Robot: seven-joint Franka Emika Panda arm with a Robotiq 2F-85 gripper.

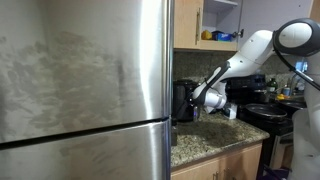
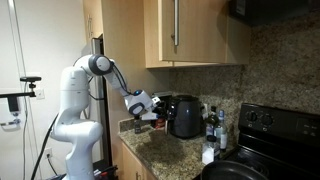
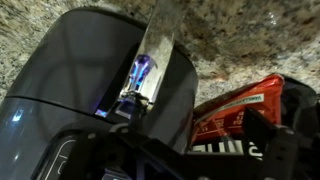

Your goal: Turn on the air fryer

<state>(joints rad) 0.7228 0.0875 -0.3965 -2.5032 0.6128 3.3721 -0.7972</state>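
The air fryer [image 1: 183,100] is a dark, glossy rounded appliance on the granite counter beside the fridge; it also shows in an exterior view [image 2: 185,115]. In the wrist view the air fryer [image 3: 85,70] fills the left side, and a small blue-purple light [image 3: 140,72] glows on its front. My gripper [image 1: 206,99] hovers close in front of the fryer, also seen in an exterior view [image 2: 146,105]. In the wrist view my gripper [image 3: 195,124] looks open and empty, with one finger lying across the fryer's front and the other at the right.
A big steel fridge [image 1: 85,90] stands right beside the fryer. A red packet [image 3: 240,108] lies on the counter [image 1: 205,140] by the gripper. Bottles [image 2: 211,125] stand next to the black stove [image 2: 270,135]. Wooden cabinets [image 2: 185,30] hang above.
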